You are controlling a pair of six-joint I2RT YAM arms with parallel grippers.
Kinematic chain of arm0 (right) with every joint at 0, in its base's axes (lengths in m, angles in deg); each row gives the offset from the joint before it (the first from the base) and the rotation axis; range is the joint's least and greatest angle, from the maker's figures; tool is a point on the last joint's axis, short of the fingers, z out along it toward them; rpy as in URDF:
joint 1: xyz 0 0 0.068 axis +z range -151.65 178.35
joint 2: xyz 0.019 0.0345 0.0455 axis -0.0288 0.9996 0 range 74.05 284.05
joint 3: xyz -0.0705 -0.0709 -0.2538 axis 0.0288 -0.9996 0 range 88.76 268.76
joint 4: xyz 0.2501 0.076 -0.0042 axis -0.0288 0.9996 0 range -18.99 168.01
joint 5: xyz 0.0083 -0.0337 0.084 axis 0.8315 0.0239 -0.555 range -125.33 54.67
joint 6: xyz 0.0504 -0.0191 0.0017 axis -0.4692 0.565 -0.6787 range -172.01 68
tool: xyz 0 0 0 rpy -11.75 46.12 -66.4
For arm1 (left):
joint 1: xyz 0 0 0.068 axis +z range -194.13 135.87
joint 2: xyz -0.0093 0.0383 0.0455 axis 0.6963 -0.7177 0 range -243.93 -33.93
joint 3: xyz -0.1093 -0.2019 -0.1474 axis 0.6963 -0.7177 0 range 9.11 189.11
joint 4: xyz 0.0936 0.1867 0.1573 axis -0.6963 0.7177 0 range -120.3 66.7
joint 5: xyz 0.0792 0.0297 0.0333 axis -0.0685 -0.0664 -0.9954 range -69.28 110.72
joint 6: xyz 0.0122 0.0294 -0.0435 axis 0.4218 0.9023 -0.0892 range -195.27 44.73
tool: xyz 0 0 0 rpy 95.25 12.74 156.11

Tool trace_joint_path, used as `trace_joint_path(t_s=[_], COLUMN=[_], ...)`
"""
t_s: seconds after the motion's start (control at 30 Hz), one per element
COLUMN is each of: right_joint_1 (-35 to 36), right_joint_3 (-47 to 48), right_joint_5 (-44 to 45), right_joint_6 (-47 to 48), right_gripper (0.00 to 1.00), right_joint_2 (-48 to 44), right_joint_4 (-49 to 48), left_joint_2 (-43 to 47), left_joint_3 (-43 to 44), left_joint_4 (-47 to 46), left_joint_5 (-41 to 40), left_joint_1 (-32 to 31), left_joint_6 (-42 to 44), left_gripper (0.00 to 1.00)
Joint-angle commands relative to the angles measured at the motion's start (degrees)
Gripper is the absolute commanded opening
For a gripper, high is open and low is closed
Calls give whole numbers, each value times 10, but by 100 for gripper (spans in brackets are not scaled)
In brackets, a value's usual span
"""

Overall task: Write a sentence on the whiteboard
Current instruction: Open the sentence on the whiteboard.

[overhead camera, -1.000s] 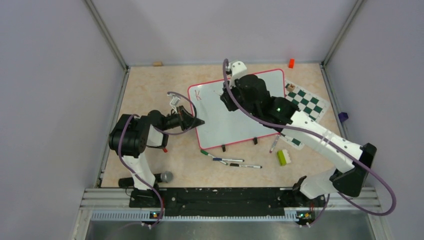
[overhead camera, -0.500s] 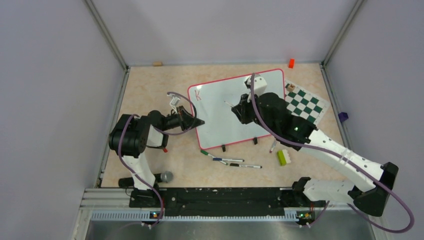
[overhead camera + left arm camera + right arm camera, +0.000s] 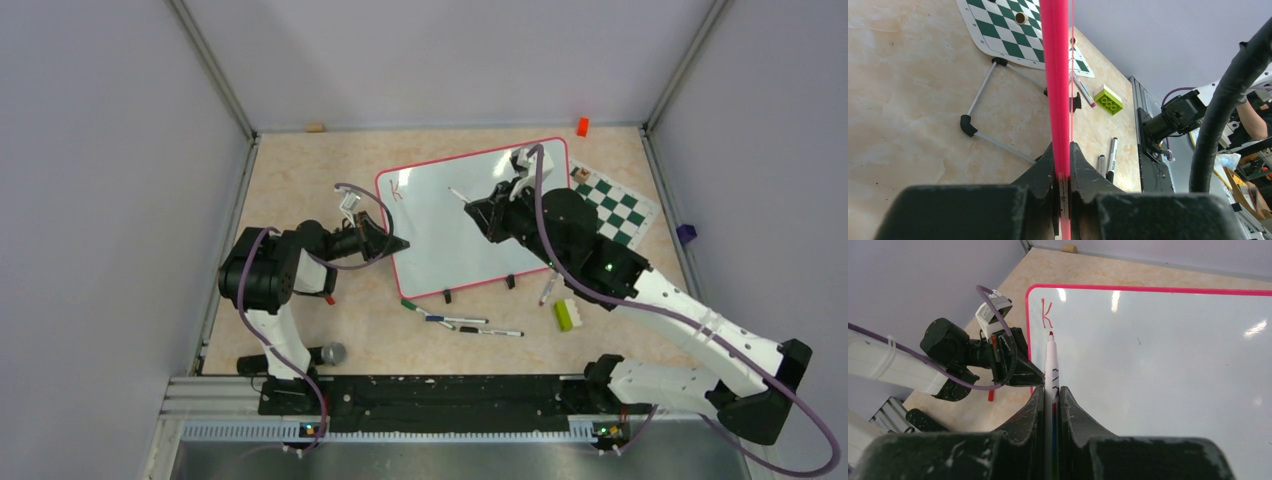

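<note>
The whiteboard (image 3: 450,250) lies tilted at the table centre, its far right corner overlapping the chess mat (image 3: 620,205).

1. Left gripper (image 3: 1062,150): jaws narrow, clamped on the board's red-pink frame at the 9 o'clock edge. Its position has not changed over the last second.
2. Right gripper (image 3: 1050,390): jaws narrow, holding a red marker (image 3: 1051,357) with the tip pointing toward 10 o'clock.
3. Change: one second ago the right wrist covered the board's upper middle. It has since drawn back toward 3 o'clock, uncovering the writing area.
4. The sentence (image 3: 1047,315) consists of a single red "K" in the 10 o'clock corner. No letter has been added.

Assessment: the task is at its start. The tip sits at 3 o'clock of the "K"; it does not touch the board. The next stroke probably begins there.
</note>
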Motion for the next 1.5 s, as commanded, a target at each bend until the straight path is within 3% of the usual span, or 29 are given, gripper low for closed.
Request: trace_joint_path(t_s=[0.0,0.13,0.3,0.47,0.53,0.67,0.7,0.83,0.87,0.93,0.97,1.03,1.2,1.47], right_joint_1=[-4,-18,-61,-61,-57,11,21,26,26,26,26,25,25,25], right_joint_3=[-14,4,103,248,220,174,167,197,197,166,130,95,76,142], right_joint_5=[40,46,-22,-21,14,243,262,255,220,69,60,56,51,98], right_joint_6=[14,59,75,80,24,-85,-92,-85,-45,67,64,42,9,35], right_gripper=[0,0,0,0,0,0,0,0,0,0,0,0,0,0], right_joint_2=[11,51,116,192,187,164,163,192,194,180,170,150,140,168], right_joint_4=[-99,-151,-187,-36,-29,-5,0,55,40,-23,-60,-110,-119,-15], left_joint_2=[-5,-8,0,2,8,27,31,38,38,31,26,13,12,19], left_joint_3=[-5,-8,-16,-11,-17,-31,-29,-22,-23,-29,-32,-33,-33,-38], left_joint_4=[-52,-52,-52,-52,-51,-8,9,52,46,9,-16,-51,-52,-52], left_joint_5=[10,13,19,22,16,-6,-7,-9,-10,-10,-10,-8,-11,-17], left_joint_1=[-11,-14,-14,-14,-15,-17,-17,-18,-17,-18,-17,-17,-22,-25], left_joint_6=[44,48,61,59,64,102,114,145,142,121,105,78,78,81], left_gripper=[0,0,0,0,0,0,0,0,0,0,0,0,0,0])
